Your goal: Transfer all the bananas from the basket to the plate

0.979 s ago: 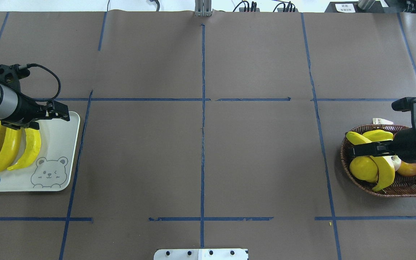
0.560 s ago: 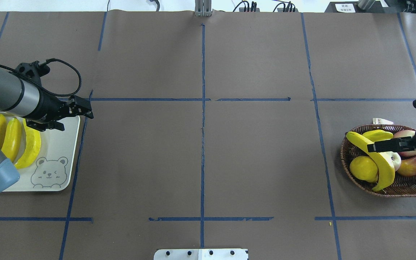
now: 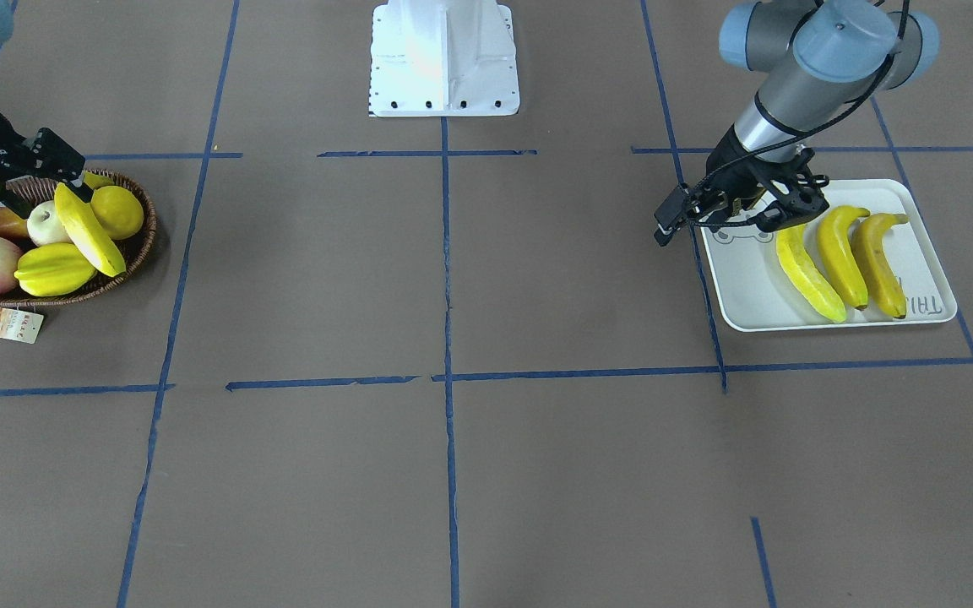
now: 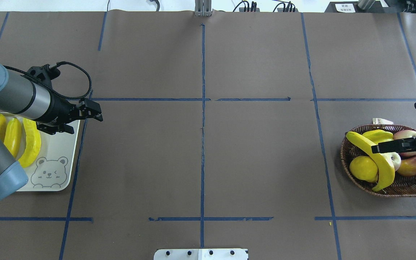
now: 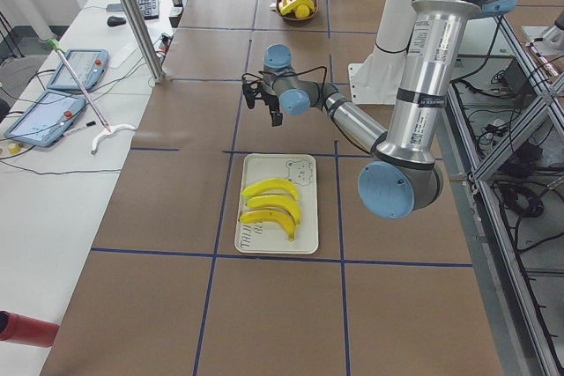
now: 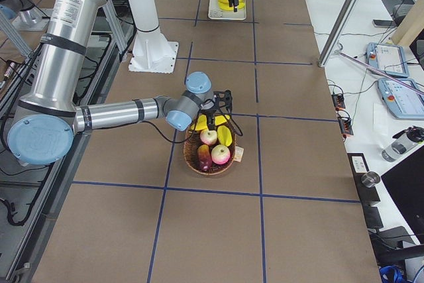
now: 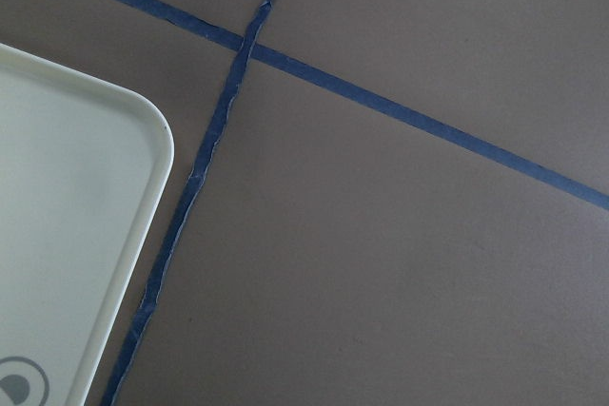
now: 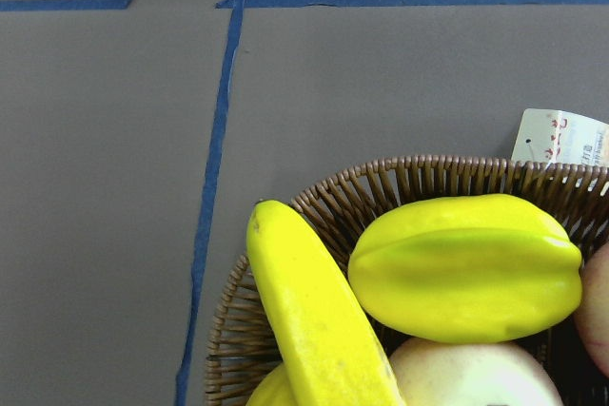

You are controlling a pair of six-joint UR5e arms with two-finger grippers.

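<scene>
One yellow banana (image 4: 381, 162) lies across the other fruit in the brown wicker basket (image 4: 392, 193) at the right; it also shows in the front view (image 3: 89, 232) and the right wrist view (image 8: 314, 320). My right gripper (image 4: 374, 148) hovers over the basket by the banana's upper part, looks open and holds nothing. Three bananas (image 4: 31, 144) lie side by side on the white bear plate (image 4: 60, 151) at the left. My left gripper (image 4: 99, 115) is open and empty, just past the plate's right edge over the table.
The basket also holds a yellow starfruit (image 4: 377, 135), a lemon (image 4: 363, 168), a reddish mango (image 4: 415, 164) and pale apples. Its paper tag (image 3: 15, 325) lies beside it. Blue tape lines cross the brown table. The robot base (image 3: 443, 59) stands at the middle.
My left gripper has moved right, off the plate and past its edge, leaving the third banana there. My right gripper has moved a little to the right and down, still over the banana, which stays put.
</scene>
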